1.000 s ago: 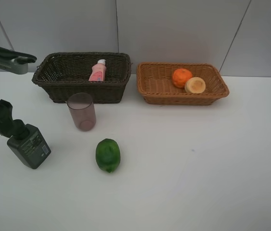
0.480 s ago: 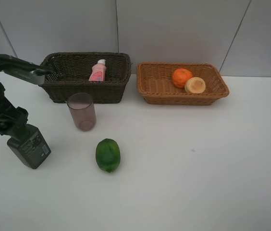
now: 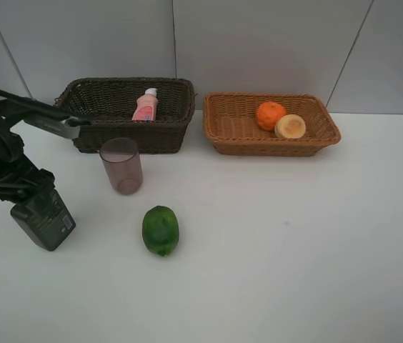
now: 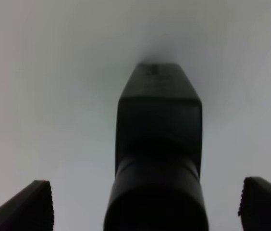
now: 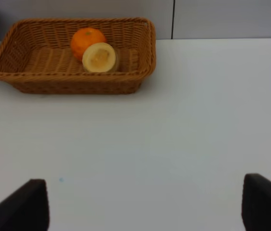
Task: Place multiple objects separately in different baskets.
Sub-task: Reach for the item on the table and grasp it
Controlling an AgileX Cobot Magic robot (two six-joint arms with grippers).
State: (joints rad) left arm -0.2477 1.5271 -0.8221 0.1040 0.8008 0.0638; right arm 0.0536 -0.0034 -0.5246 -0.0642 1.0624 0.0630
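Left gripper (image 4: 145,197) hung with its jaws spread wide on either side of the dark green pump bottle (image 4: 158,125), the 2 fingertips well clear of the bottle's sides and gripping nothing. Seen from the high camera, that gripper (image 3: 33,187) sat over the cap end of the bottle (image 3: 44,218), which rested on the white table (image 3: 294,250) near its left edge, with its labelled body pointing toward the front. Whether the bottle stood tilted or lay flat could not be told. Just to the right of it lay the green oval fruit (image 3: 160,230), alone on the table, and behind that stood the translucent mauve cup (image 3: 122,166), upright and close in front of the dark brown basket (image 3: 126,136). Inside that basket the small pink bottle (image 3: 145,106) leaned against the back wall. Beside it to the right sat the light tan basket (image 3: 273,146), holding the orange (image 3: 270,115) and a pale yellow round fruit (image 3: 290,126), the 2 touching each other. Right gripper (image 5: 147,207) was out of the high view; its own camera showed its jaws apart over bare table with nothing between them, facing the tan basket (image 5: 73,86) with the orange (image 5: 88,42) and the pale fruit (image 5: 99,57) in it.
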